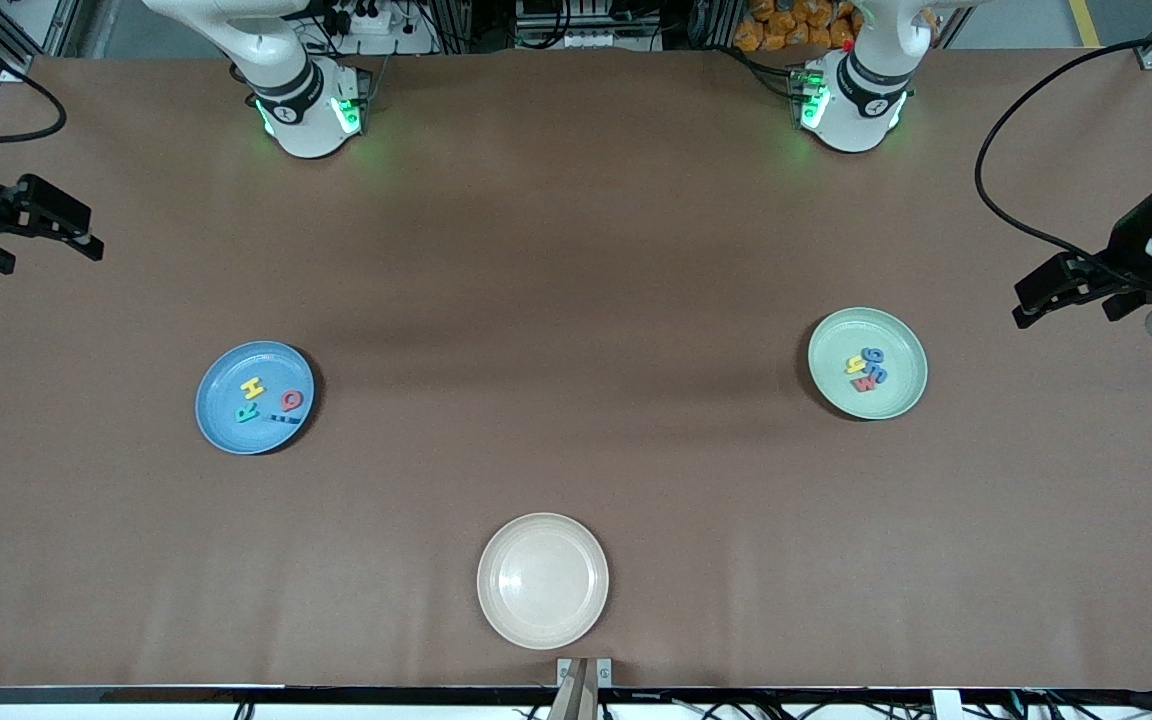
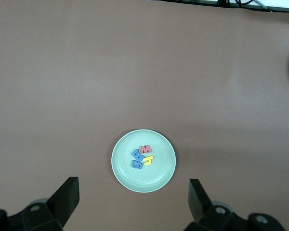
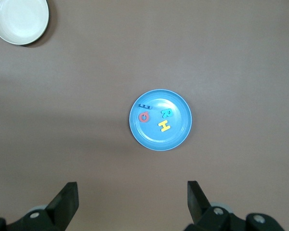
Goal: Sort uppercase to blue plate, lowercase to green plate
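On the blue plate [image 1: 226,425], yellow H [image 1: 252,387], teal R [image 1: 246,411], red Q [image 1: 292,400]

Blue plate [image 1: 221,420]; mint-green plate [image 1: 901,395]; cream plate [image 1: 511,610]

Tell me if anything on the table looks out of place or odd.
One thing: in the blue plate, the blue letter beside the red Q seems to stand on edge, not flat. The lowercase letters lie bunched in the green plate. The cream plate holds nothing.
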Robot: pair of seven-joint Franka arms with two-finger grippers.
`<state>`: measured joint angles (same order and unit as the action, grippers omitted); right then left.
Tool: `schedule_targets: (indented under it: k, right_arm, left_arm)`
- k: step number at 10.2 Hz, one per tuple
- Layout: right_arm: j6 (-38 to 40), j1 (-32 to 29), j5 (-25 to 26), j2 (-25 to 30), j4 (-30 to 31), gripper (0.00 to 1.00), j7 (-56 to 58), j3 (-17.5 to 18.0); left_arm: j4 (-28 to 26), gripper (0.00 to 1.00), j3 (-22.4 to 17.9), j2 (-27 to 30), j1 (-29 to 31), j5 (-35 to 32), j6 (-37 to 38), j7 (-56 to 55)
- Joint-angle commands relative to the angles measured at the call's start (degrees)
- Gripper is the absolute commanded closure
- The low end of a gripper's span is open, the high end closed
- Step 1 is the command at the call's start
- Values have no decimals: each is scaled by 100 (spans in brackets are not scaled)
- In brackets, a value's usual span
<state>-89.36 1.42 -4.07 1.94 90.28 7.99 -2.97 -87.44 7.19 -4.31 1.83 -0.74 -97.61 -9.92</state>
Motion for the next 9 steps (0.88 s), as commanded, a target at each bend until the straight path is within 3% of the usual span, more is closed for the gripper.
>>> schedule_targets:
  k: [1, 4, 9]
  right_arm:
    - [94, 51, -103, -27, 33, 0, -17, -81]
    - [68, 43, -59, -79, 139, 0, -16, -89]
    - [68, 34, -41, -220, 95, 0, -8, -90]
  left_arm:
    - [26, 0, 1, 18, -33, -5, 75, 43]
    - [52, 0, -726, 18, -823, -5, 75, 51]
    - [52, 0, -728, 9, -833, 4, 75, 16]
